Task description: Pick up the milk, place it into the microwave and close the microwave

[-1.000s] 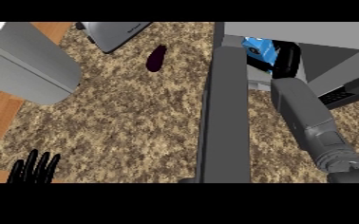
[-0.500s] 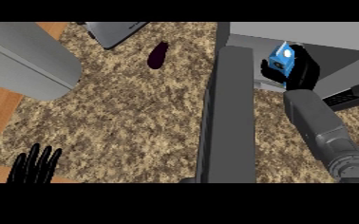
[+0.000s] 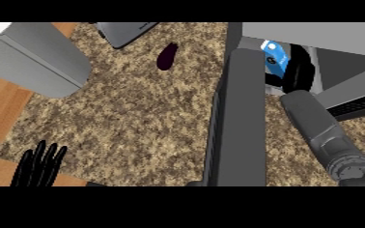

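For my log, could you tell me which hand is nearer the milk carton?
Right. The right hand is beside the milk carton; the left hand rests far off, lower left.

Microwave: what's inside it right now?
A blue milk carton is inside the grey microwave, with the robot's black right hand curled round it. The hand covers the carton's lower end, and the microwave's roof hides anything deeper inside.
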You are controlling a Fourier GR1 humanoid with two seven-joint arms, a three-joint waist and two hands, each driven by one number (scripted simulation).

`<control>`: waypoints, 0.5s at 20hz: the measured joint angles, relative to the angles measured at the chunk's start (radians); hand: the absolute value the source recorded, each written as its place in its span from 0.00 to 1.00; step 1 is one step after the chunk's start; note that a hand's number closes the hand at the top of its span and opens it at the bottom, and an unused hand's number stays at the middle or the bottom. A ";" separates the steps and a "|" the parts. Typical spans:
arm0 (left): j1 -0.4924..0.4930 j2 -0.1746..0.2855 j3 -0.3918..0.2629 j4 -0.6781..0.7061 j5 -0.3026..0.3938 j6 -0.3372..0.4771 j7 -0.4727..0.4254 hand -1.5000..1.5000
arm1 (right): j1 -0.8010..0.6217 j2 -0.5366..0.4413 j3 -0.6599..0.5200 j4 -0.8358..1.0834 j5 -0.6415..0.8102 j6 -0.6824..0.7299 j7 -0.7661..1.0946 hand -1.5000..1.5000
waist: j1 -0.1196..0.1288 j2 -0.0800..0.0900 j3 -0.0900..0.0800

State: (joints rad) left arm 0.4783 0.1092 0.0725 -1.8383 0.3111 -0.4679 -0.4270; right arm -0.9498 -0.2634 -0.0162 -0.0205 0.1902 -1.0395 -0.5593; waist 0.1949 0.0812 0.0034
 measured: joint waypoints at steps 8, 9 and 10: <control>-0.015 -0.008 0.000 0.021 -0.014 0.008 -0.011 0.00 | -0.040 0.070 0.034 0.007 0.034 0.114 -0.024 0.00 | -0.007 -0.005 0.004; -0.016 -0.007 0.001 0.018 -0.015 0.007 -0.013 0.00 | -0.043 0.076 0.036 0.006 0.035 0.135 -0.028 0.00 | -0.009 -0.007 0.004; -0.019 -0.006 0.001 0.020 -0.016 0.007 -0.014 0.00 | -0.049 0.083 0.036 0.005 0.035 0.152 -0.028 0.00 | -0.011 -0.008 0.004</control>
State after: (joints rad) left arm 0.4597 0.1029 0.0740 -1.8186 0.2946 -0.4610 -0.4413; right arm -0.9987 -0.1809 0.0199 -0.0154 0.2256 -0.8879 -0.5872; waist 0.1836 0.0736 0.0078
